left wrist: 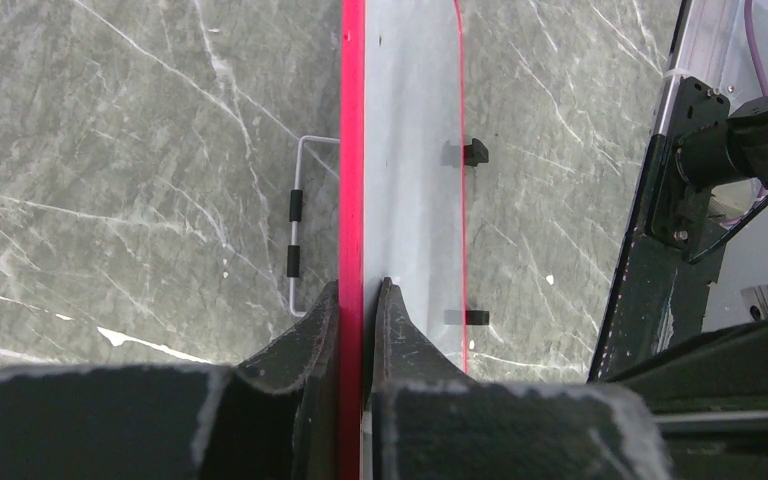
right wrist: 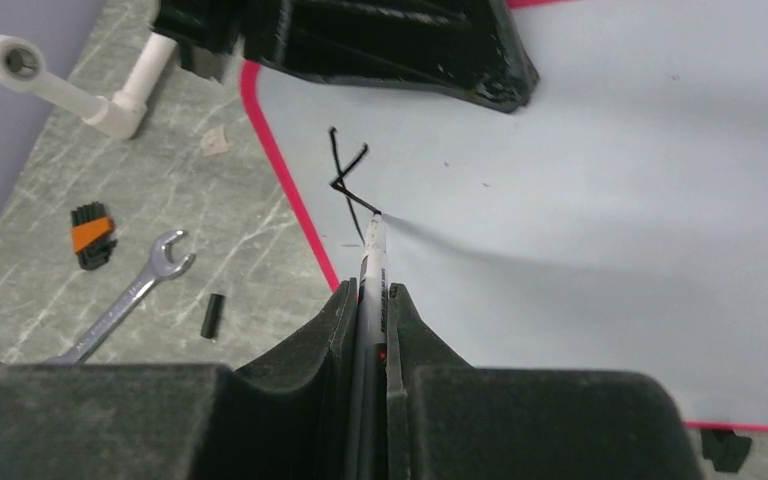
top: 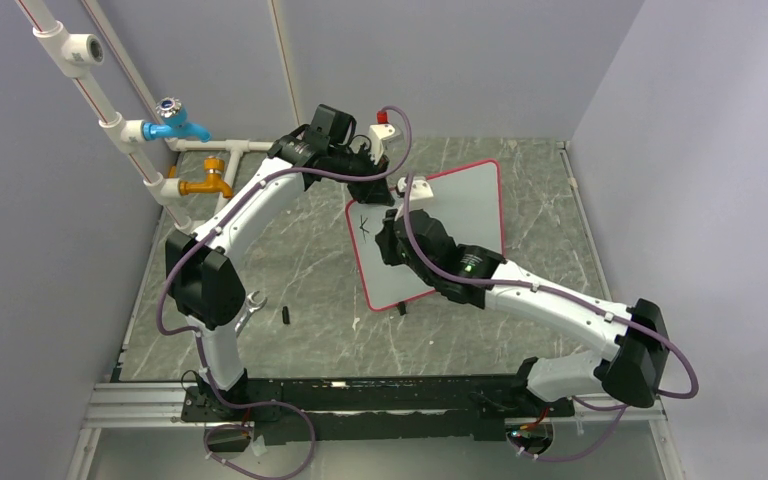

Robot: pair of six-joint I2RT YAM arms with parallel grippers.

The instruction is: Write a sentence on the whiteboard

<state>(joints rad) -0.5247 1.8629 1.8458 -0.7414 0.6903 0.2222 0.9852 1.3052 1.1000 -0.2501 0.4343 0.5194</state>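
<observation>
The whiteboard (top: pixel 465 205), white with a thin red rim, stands tilted on the stone table. My left gripper (top: pixel 378 192) is shut on its upper left rim; the left wrist view shows the red rim (left wrist: pixel 352 150) pinched between the jaws (left wrist: pixel 362 292). My right gripper (top: pixel 387 235) is shut on a grey marker (right wrist: pixel 372 255), its tip touching the board (right wrist: pixel 580 200). Of the sentence, only a few black strokes like a "K" (right wrist: pixel 348 175) show near the board's left edge, also visible in the top view (top: pixel 363 225).
A wrench (top: pixel 250 305) and a small black cap (top: pixel 286 314) lie left of the board. White pipes with a blue tap (top: pixel 175 125) and an orange tap (top: pixel 210 185) stand at the back left. A wire stand (left wrist: pixel 295 230) sits behind the board.
</observation>
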